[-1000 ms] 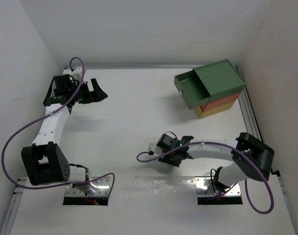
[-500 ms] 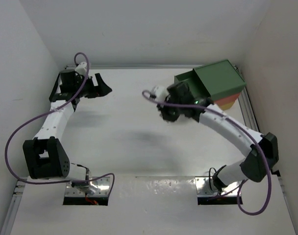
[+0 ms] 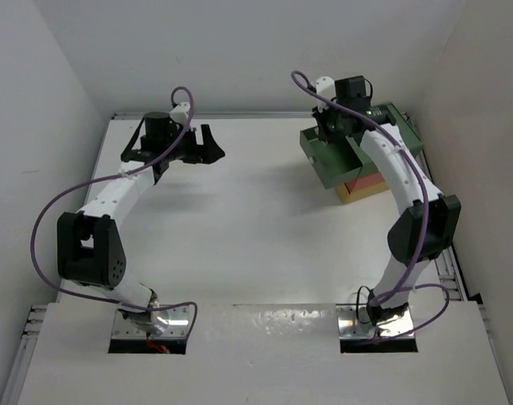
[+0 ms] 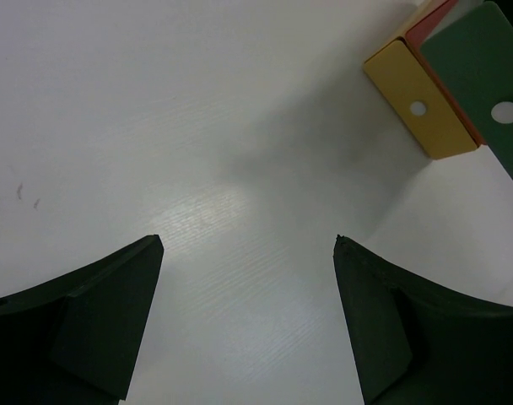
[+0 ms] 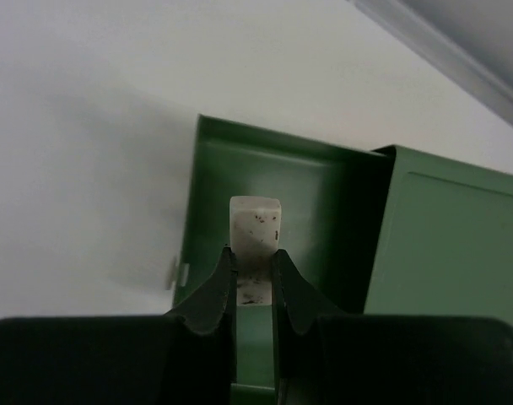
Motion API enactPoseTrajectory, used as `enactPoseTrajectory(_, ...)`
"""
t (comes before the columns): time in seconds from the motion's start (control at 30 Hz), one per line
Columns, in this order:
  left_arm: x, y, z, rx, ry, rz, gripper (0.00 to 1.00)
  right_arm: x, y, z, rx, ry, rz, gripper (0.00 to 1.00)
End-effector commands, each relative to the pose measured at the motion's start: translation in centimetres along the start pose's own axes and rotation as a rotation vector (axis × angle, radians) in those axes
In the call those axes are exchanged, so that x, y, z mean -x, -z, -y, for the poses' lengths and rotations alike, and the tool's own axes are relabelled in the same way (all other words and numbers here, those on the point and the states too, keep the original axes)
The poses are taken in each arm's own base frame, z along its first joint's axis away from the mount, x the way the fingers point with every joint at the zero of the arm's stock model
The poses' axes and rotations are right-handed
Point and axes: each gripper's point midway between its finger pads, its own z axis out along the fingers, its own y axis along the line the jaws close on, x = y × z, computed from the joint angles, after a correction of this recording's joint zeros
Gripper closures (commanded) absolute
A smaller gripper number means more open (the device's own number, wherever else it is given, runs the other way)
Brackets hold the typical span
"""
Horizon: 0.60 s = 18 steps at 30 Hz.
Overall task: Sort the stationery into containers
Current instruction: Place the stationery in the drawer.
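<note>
**A:** Starting on the left, what is the left gripper (image 3: 211, 143) doing?

**B:** It is hanging over the table (image 3: 256, 228), well to the left of the drawer stack (image 3: 368, 184). Its jaws are standing wide apart with nothing between them.

**A:** And what is its wrist camera picking up?

**B:** The two dark jaws are framing bare white tabletop. The stack is showing in the upper right corner: the yellow drawer (image 4: 408, 80) at the bottom, a thin edge of the coral drawer (image 4: 432, 15) above it, and the green drawer (image 4: 472, 76) on top. The yellow and green fronts are each showing a small round knob.

**A:** Moving right, how is the stack sitting?

**B:** The green drawer (image 3: 324, 169) is standing pulled out toward the left of the stack, with its inside open to the overhead view. The other two drawers are sitting pushed in beneath it.

**A:** And the right gripper (image 3: 328, 139)?

**B:** It is reaching over the stack's top level, pointing down at the pulled-out drawer. In its wrist view the jaws are drawn in narrow and are pinching the eraser (image 5: 256, 224). This pale grey, speckled block is sticking out past the fingertips.

**A:** So where is the eraser being held?

**B:** Directly over the green drawer's open interior (image 5: 315, 194). I cannot tell whether it is touching the floor of the drawer.
</note>
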Motion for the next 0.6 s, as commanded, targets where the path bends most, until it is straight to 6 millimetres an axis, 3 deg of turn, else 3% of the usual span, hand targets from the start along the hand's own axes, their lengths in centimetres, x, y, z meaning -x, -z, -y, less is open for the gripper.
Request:
enactPoseTrajectory(0.0, 3.1, -0.1, 0.7, -0.004, -0.048, 0.079, 0.11, -0.3, -0.5, 0.7, 0.011, -0.032, -0.015, 1.00)
enactPoseTrajectory(0.13, 3.3, -0.1, 0.4, 0.001, -0.040, 0.080, 0.11, -1.3, -1.6, 2.0, -0.003, -0.057, -0.048, 0.98)
enactPoseTrajectory(0.27, 3.2, -0.2, 0.3, 0.004, -0.039, 0.077, 0.11, -1.6, -1.9, 2.6, -0.023, -0.049, -0.070, 0.58)
enactPoseTrajectory(0.3, 3.1, -0.3, 0.2, 0.008, -0.037, 0.077, 0.11, -1.3, -1.7, 2.6, -0.024, -0.049, -0.065, 0.43)
enactPoseTrajectory(0.33, 3.2, -0.3, 0.1, 0.009, -0.036, 0.079, 0.11, -1.0, -1.4, 2.5, -0.026, -0.048, -0.058, 0.39)
enactPoseTrajectory(0.5, 4.1, -0.3, 0.1, 0.010, -0.042, 0.095, 0.11, 1.6, 0.5, 1.3, -0.015, -0.018, 0.027, 0.36)
enactPoseTrajectory(0.57, 4.9, -0.2, -0.2, 0.019, -0.045, 0.110, 0.11, 2.8, 1.5, -0.5, 0.030, 0.018, 0.069, 0.44)
